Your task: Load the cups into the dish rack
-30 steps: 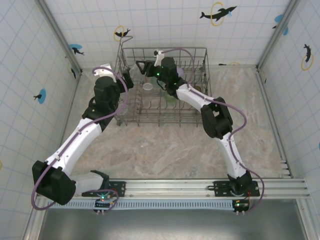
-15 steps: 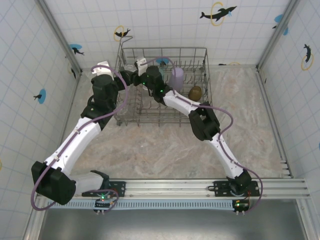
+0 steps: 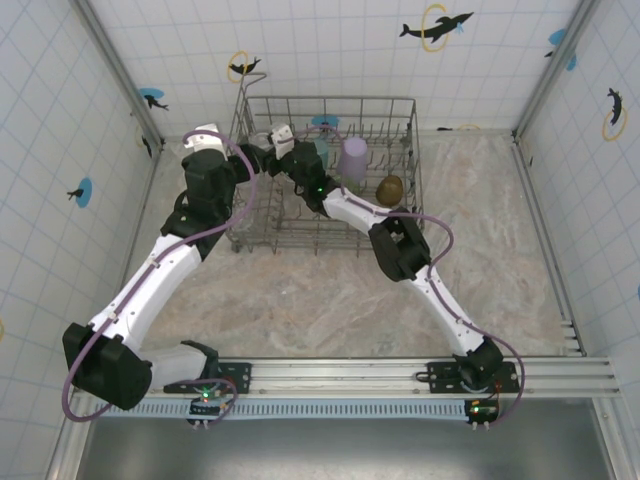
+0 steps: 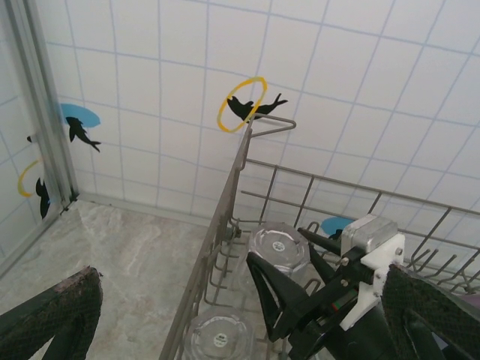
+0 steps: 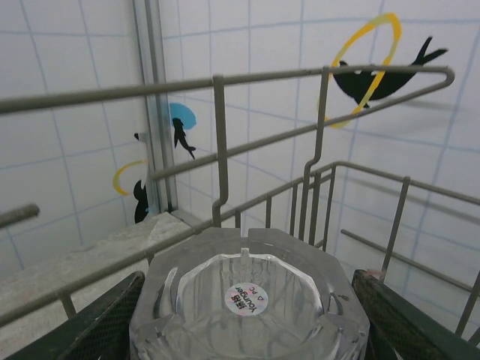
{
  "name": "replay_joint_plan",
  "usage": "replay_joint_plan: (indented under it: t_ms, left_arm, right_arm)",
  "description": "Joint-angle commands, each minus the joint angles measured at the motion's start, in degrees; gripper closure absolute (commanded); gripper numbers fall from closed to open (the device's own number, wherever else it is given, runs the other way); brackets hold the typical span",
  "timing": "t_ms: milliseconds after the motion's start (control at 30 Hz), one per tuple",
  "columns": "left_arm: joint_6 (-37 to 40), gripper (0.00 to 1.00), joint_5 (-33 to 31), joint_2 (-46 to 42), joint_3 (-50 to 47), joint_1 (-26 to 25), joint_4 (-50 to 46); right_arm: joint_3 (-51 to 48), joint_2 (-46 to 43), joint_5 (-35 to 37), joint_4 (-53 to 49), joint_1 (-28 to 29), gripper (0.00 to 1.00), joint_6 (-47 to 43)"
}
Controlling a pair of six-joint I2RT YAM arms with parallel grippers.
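Cup (image 5: pixel 244 296), clear and upside down, is sitting clenched in the right gripper (image 5: pixel 251 319), rack (image 5: pixel 217 120) corner just ahead, so I'd be lowering it straight between tines, with the left gripper (image 4: pixel 244 315) hanging wide open alongside.

Marbled tabletop (image 3: pixel 330 290), grey wire dish rack (image 3: pixel 380 97)

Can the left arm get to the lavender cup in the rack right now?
Probably not. The left gripper hangs open at the dish rack's left wall; the right arm, with the right gripper closed on a clear cup, stretches across the rack between it and the lavender cup.
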Motion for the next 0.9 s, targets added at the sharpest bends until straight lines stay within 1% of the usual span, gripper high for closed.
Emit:
replay_joint_plan:
  t_ms: [0,300,467,867]
  left_arm:
    - [0.5,0.02,-0.7,-1.4,-0.2,0.4,-1.2]
    - [0.7,0.02,-1.3,-1.8,-2.1,0.4,-0.8]
    - [1.0,0.02,-1.4,-1.7,-2.4,0.6,-0.8]
    - [1.3,0.02,-1.3,-2.3,-3.0,1.1,-1.0]
  right_arm:
    - [2.9,1.9,0.0,5.4,1.6,0.7,-0.9]
    - [1.2,0.2,-6.1,5.8,2.0,0.72,1.1]
    - [0.2,-0.3,-8.2,7.1,1.8,0.72,3.7]
    - [1.9,4.7,-6.5,9.4,0.9,0.72,8.5]
